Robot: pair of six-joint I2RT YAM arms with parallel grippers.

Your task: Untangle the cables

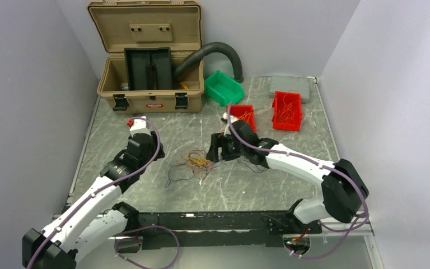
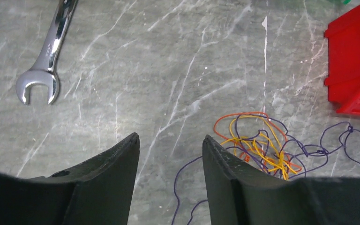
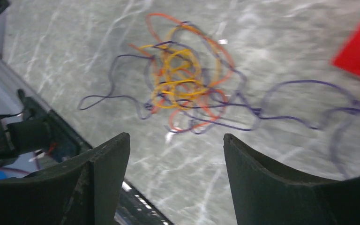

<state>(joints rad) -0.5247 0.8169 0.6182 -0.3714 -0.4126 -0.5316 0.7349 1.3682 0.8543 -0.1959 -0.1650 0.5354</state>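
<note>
Glossy metal wrench (image 2: 45,58) on smooth marbled grey table (image 2: 168,70).

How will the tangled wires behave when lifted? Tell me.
Likely floppy: the cables lie in loose curls. Probably light, being far thinner than the fingers of the right gripper. Interlaced strands would likely lift as one clump.

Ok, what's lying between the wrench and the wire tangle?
Nothing. In the left wrist view only bare table lies between the wrench and the wires. The wrench doesn't show in the top view.

thin orange, yellow and dark cables (image 1: 190,163) lie knotted in a loose heap mid-table
</note>
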